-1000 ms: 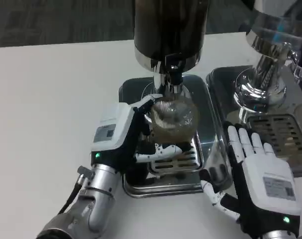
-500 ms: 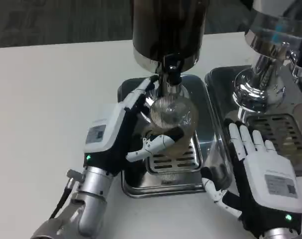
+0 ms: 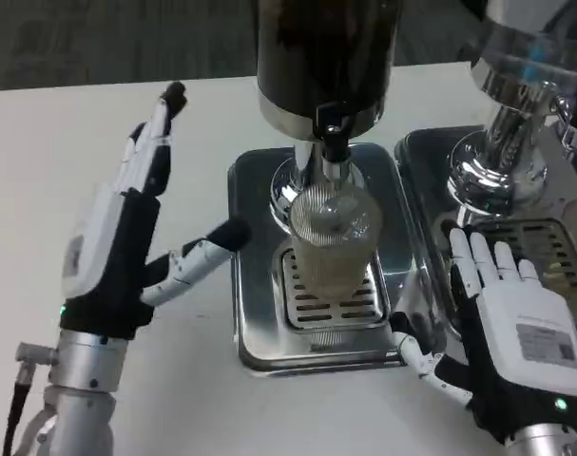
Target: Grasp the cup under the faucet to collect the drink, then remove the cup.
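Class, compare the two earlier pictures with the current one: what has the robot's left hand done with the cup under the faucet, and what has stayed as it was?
The left hand let go of the cup and drew back to the left, fingers now spread open, clear of the tray. The cup stayed upright on the tray's grate under the faucet. The right hand stayed open and flat at the tray's right edge.

Bright, even light (slightly soft focus), glare on the dispensers (image 3: 502, 142).

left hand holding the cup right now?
No: the left hand is open and off to the side of the tray, while the cup stands alone under the faucet.
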Robot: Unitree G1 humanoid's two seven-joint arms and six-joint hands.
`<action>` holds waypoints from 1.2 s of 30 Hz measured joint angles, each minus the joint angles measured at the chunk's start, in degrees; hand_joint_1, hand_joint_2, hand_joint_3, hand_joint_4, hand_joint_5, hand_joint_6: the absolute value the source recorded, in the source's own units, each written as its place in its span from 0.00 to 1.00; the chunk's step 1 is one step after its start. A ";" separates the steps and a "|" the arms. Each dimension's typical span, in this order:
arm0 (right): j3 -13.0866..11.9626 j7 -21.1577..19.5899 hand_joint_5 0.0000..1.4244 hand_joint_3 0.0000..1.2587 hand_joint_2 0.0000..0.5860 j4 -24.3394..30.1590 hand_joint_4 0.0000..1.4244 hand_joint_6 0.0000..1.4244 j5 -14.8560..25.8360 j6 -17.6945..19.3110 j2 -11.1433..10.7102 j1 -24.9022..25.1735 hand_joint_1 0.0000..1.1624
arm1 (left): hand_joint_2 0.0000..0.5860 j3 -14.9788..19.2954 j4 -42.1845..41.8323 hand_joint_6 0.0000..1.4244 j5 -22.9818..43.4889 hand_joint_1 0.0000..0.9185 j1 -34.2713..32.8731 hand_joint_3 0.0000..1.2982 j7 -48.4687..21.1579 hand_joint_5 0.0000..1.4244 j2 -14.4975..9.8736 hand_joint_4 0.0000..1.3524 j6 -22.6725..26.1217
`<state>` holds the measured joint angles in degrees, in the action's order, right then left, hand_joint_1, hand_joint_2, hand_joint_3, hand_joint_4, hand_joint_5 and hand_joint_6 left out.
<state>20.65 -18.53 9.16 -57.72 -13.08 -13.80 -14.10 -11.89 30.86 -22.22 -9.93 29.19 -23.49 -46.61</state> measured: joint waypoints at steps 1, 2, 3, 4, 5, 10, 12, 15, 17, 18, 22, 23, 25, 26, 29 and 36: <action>-0.01 0.00 0.00 0.00 0.60 -0.13 0.00 0.01 0.52 0.21 0.00 0.17 0.25 | 0.15 0.66 -1.12 0.01 2.64 0.00 0.53 0.00 -2.65 0.02 -0.44 0.00 -0.90; -0.04 0.00 0.00 0.00 0.60 -0.46 0.00 0.01 0.80 0.49 -0.02 0.33 0.25 | 0.16 1.49 -2.26 0.02 5.21 0.00 0.91 0.00 -5.96 0.03 -0.92 0.00 -2.00; -0.03 0.00 0.00 0.00 0.60 -0.70 0.00 0.01 0.90 0.71 -0.03 0.41 0.25 | 0.16 1.99 -2.85 0.03 6.97 0.00 0.99 0.00 -7.98 0.04 -1.12 0.00 -2.64; -0.03 0.00 0.00 0.00 0.60 -0.95 0.00 0.01 0.99 0.89 -0.03 0.50 0.25 | 0.17 2.36 -3.56 0.03 9.02 0.00 1.04 0.00 -10.22 0.05 -1.27 0.00 -3.11; -0.03 0.00 0.00 0.00 0.60 -1.34 0.00 0.01 1.05 1.11 -0.03 0.69 0.25 | 0.17 2.75 -4.44 0.05 11.61 0.00 1.08 0.00 -13.02 0.06 -1.36 0.00 -3.83; -0.02 -0.01 0.00 0.00 0.61 -2.23 0.00 0.03 1.67 1.60 -0.03 1.65 0.25 | 0.20 3.66 -7.74 0.06 23.09 0.00 0.19 0.00 -25.51 0.04 -1.05 0.00 -5.48; -0.02 -0.05 0.00 0.00 0.61 -2.26 0.00 0.03 1.86 1.90 -0.01 1.86 0.25 | 0.20 3.51 -8.22 0.06 26.98 0.00 -1.03 0.00 -31.14 0.04 -0.63 0.00 -5.33; -0.03 -0.27 0.00 0.00 0.61 -2.30 0.00 0.04 1.98 2.24 0.03 1.90 0.25 | 0.20 3.33 -8.60 0.08 30.17 0.00 -2.93 0.00 -37.85 0.06 0.72 0.00 -4.41; -0.03 -0.54 0.00 0.00 0.61 -2.31 0.00 0.04 1.97 2.23 0.11 1.88 0.25 | 0.21 3.29 -8.62 0.09 31.15 0.00 -3.92 0.00 -40.76 0.07 1.86 0.00 -3.64; -0.02 -0.64 0.00 0.00 0.62 -2.31 0.00 0.04 1.96 2.23 0.23 1.88 0.25 | 0.21 3.28 -8.62 0.09 31.39 0.00 -4.40 0.00 -42.24 0.07 2.48 0.00 -3.32; 0.00 -1.31 0.00 0.00 0.63 -2.28 0.00 0.04 1.81 2.04 0.85 1.51 0.25 | 0.21 3.60 -8.63 0.09 31.81 0.00 -5.64 0.00 -46.30 0.08 4.50 0.00 -2.56; -0.03 -1.53 0.00 0.00 0.63 -2.24 0.00 0.04 1.81 1.92 1.03 1.31 0.25 | 0.21 3.99 -8.62 0.09 31.82 0.00 -5.93 0.00 -47.31 0.08 4.91 0.00 -2.40; -0.06 -1.86 0.00 0.00 0.63 -2.24 0.00 0.04 1.81 1.67 1.30 1.09 0.25 | 0.22 4.26 -8.18 0.09 31.89 0.00 -6.62 0.00 -48.41 0.08 5.62 0.00 -2.11; -0.06 -2.03 0.00 0.00 0.63 -2.24 0.00 0.04 1.81 1.65 1.55 1.00 0.26 | 0.22 4.44 -7.74 0.09 31.91 0.00 -6.95 0.00 -48.99 0.08 6.07 0.00 -1.95; -0.08 -2.30 0.00 0.00 0.64 -2.23 0.00 0.04 1.80 1.60 1.91 0.81 0.26 | 0.22 4.88 -5.91 0.08 30.80 0.00 -8.13 0.01 -49.80 0.08 7.25 0.00 -1.68; -0.08 -2.52 0.00 0.00 0.64 -2.23 0.00 0.04 1.80 1.55 2.06 0.73 0.26 | 0.24 6.14 -3.35 0.11 27.95 0.00 -9.78 0.07 -49.84 0.12 9.10 0.00 -1.91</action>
<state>20.57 -21.05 6.93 -55.92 -11.53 -11.74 -13.37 -5.75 27.52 5.73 -19.72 -20.65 -14.40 -48.52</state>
